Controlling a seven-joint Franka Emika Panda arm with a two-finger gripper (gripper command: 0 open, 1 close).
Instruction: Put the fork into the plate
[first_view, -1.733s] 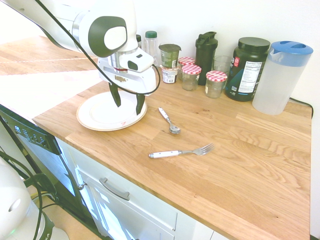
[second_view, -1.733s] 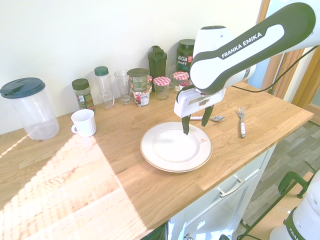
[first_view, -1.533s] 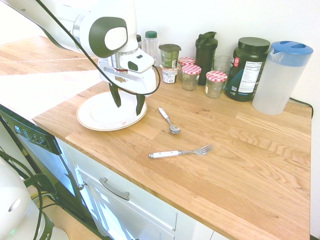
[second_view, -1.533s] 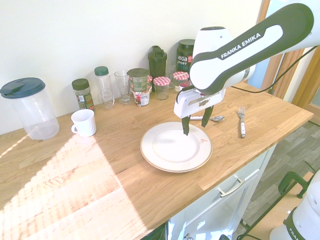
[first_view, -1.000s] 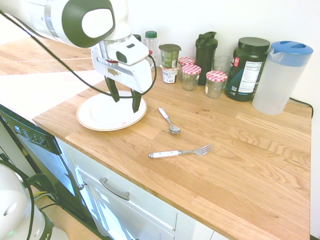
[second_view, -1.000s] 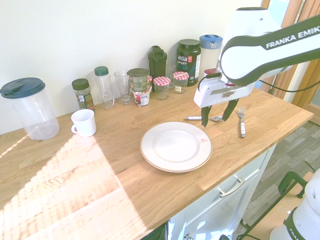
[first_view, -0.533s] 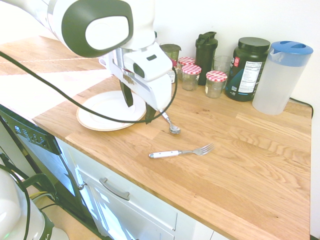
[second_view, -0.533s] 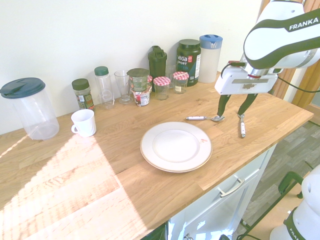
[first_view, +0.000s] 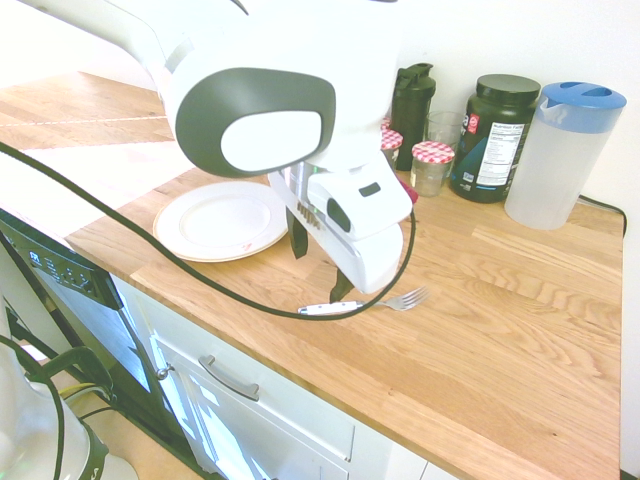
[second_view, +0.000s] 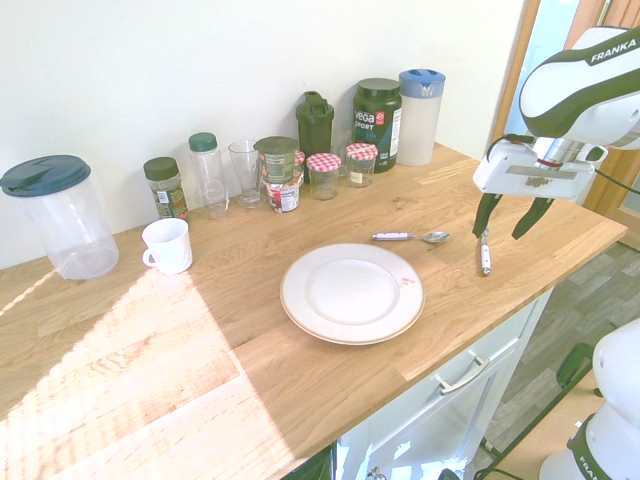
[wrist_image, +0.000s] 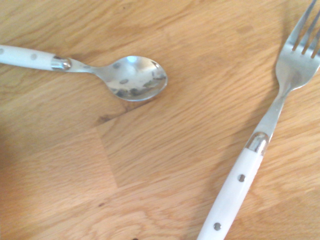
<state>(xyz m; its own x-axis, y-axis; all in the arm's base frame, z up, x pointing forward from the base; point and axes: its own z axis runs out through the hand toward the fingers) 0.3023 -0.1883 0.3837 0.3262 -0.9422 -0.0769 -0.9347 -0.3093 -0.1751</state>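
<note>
The fork (second_view: 484, 255) lies flat on the wooden counter near its front edge, white handle toward the edge and tines toward the wall. Its handle (first_view: 325, 309) and tines show below the arm, and it also shows close up in the wrist view (wrist_image: 260, 155). My gripper (second_view: 506, 222) hangs open just above the fork, empty, with one dark finger on each side of it. From the other side, the gripper (first_view: 320, 262) sits over the fork, to the right of the plate. The plate (second_view: 300, 315) is round, white and cream-rimmed with a small red smear, and holds nothing (first_view: 175, 240).
A white-handled spoon (second_view: 410, 237) lies between plate and fork, its bowl (wrist_image: 130, 77) close to the fork's neck. Jars, bottles and a glass line the wall (second_view: 320, 160). A clear pitcher (first_view: 560, 155) and a white mug (second_view: 167, 245) stand further off.
The arm swung away from above the plate, passed over the spoon and now hovers over the fork. The gripper stayed open. Fork, spoon and plate have not moved.
</note>
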